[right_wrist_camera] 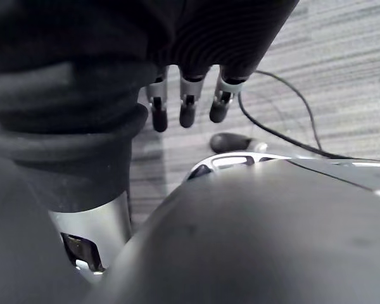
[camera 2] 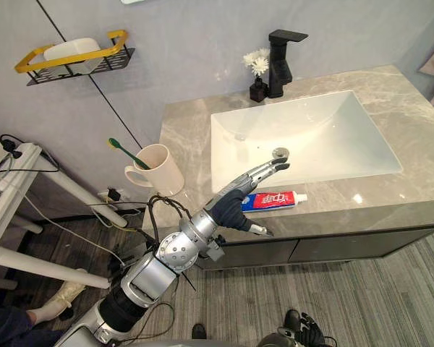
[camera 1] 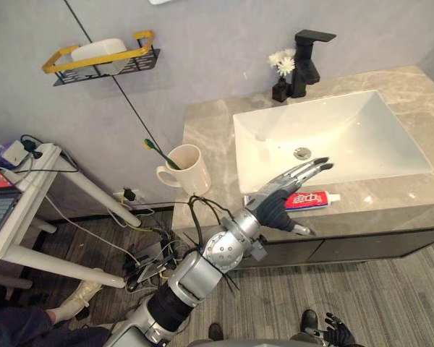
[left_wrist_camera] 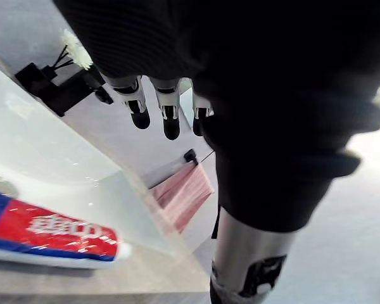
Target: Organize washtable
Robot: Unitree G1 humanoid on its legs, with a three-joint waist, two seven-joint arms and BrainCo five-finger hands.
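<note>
A grey wall backs a marbled washtable counter [camera 1: 210,130] with a white rectangular sink [camera 1: 347,144] set into it. A black faucet [camera 1: 307,61] stands behind the basin, and just beside it is a small dark vase of white flowers [camera 1: 282,63]. At the counter's left end sits a cream mug [camera 1: 188,170] with a green toothbrush [camera 1: 159,153] leaning out of it. A black and yellow wall shelf [camera 1: 101,61] higher up on the wall carries a white object, perhaps soap.

A red, white and blue toothpaste tube [camera 1: 315,199] lies flat on the front strip of the counter, between the sink and the edge, its cap pointing to the right. The left hand [camera 1: 286,195] reaches over the tube's left end with its fingers [camera 1: 315,168] stretched straight out above the basin rim and the thumb hanging past the counter's front edge, holding nothing. Whether the palm touches the tube is hard to tell.

The right hand [right_wrist_camera: 187,111] hangs low over the striped grey floor [right_wrist_camera: 342,76], fingers relaxed and empty.
</note>
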